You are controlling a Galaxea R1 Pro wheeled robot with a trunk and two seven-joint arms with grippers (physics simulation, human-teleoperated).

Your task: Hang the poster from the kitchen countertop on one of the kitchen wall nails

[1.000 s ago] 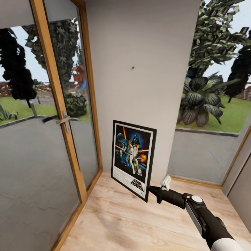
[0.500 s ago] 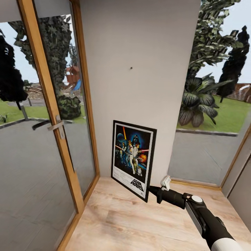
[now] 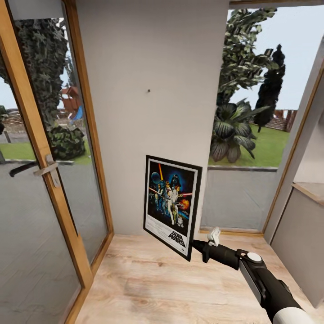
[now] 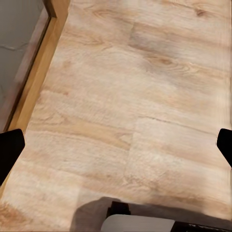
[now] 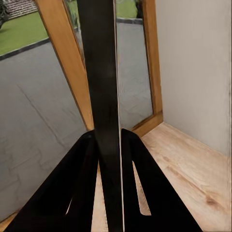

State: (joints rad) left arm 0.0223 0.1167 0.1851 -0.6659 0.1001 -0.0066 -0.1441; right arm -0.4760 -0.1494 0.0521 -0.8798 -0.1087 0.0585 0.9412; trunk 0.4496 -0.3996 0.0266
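- The right arm (image 3: 265,281) reaches in from the lower right of the head view, black with a white round cap on its wrist.
- The right gripper (image 3: 196,246) is closed on the poster's (image 3: 172,204) lower right corner; in the right wrist view its two black fingers (image 5: 82,183) press on either side of the thin black frame edge (image 5: 104,96), with no gap showing between finger and frame.
- The poster is held off the wooden floor (image 3: 157,288), upright and tilted slightly, its printed face toward the head camera: colourful figures on dark blue, white border, black "STAR WARS" title near the bottom.
- The left gripper (image 4: 116,145) points down at the pale wooden floor; its two dark fingertips (image 4: 9,150) sit at opposite edges of the left wrist view, wide apart, with nothing between them.
- A wood door-frame strip (image 4: 36,77) runs along the floor's edge in that view.
- Behind the poster stands a plain light grey wall (image 3: 153,54), apart from the poster.
- A small dark nail (image 3: 148,91) sticks out of that wall, well above the poster's top edge.
- To the left of the wall is a glazed door with a wooden frame (image 3: 31,135) and a metal handle (image 3: 45,170).
- To the right of the wall a large window (image 3: 252,117) looks out on leafy plants and grass.
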